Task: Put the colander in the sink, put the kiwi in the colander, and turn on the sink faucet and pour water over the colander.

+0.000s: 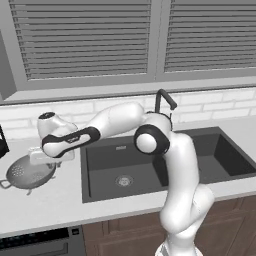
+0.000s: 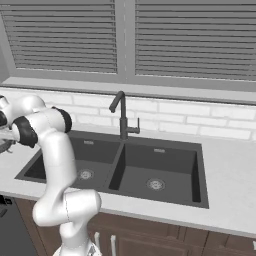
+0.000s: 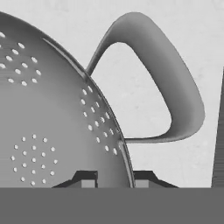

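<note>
The colander [image 1: 27, 173], a grey pierced metal bowl, sits on the white counter left of the sink [image 1: 100, 172]. My gripper [image 1: 44, 159] reaches down towards its right rim. In the hand view the colander [image 3: 48, 113] spreads across the left, its loop handle [image 3: 175, 87] arching to the right. My gripper [image 3: 114, 178] is open just above the rim near that handle, its two fingers apart. The sink faucet [image 1: 162, 102] stands behind the dark double sink [image 2: 190, 170], also seen as a gooseneck faucet [image 2: 122, 117]. The kiwi and the water are out of view.
A dark object [image 1: 2, 142] stands at the counter's far left edge, close to the colander. A dark upright edge [image 3: 218, 131] shows on the right of the hand view. A white tiled wall and a shuttered window run behind the counter.
</note>
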{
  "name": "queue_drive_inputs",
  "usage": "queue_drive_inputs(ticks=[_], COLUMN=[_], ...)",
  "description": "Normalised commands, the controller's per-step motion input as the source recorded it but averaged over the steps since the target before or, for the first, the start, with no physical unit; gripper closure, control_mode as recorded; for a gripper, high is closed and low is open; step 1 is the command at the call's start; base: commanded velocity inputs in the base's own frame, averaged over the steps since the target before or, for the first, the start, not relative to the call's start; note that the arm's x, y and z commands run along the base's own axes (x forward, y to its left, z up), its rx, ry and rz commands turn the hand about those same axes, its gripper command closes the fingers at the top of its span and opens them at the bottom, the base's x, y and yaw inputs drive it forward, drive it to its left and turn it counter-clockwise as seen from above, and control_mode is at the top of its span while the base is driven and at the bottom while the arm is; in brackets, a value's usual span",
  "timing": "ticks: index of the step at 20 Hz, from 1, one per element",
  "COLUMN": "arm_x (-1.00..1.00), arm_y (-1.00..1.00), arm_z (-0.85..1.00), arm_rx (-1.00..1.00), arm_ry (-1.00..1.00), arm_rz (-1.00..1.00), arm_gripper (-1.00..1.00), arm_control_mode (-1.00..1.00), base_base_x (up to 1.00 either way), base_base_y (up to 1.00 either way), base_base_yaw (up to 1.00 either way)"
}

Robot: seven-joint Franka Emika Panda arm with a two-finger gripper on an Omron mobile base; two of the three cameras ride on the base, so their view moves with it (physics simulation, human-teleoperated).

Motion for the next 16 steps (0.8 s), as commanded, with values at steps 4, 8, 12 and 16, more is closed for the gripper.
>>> queue_drive_inputs(ticks=[4,8,12,16], arm_x=[-0.07,-0.12,-0.09,-0.16], arm_y=[-0.09,-0.13,-0.52,-0.56], arm_z=[0.36,0.4,0.2,0.18], arm_rx=[0.0,0.0,0.02,0.02], arm_ry=[0.0,0.0,0.0,0.0], arm_rz=[-0.03,-0.05,-0.13,-0.2], arm_gripper=[1.0,1.0,1.0,1.0], arm_control_mode=[-1.0,-1.0,-1.0,-1.0], base_base_x=[0.0,0.0,0.0,0.0], base_base_y=[0.0,0.0,0.0,0.0], base_base_yaw=[0.0,0.0,0.0,0.0])
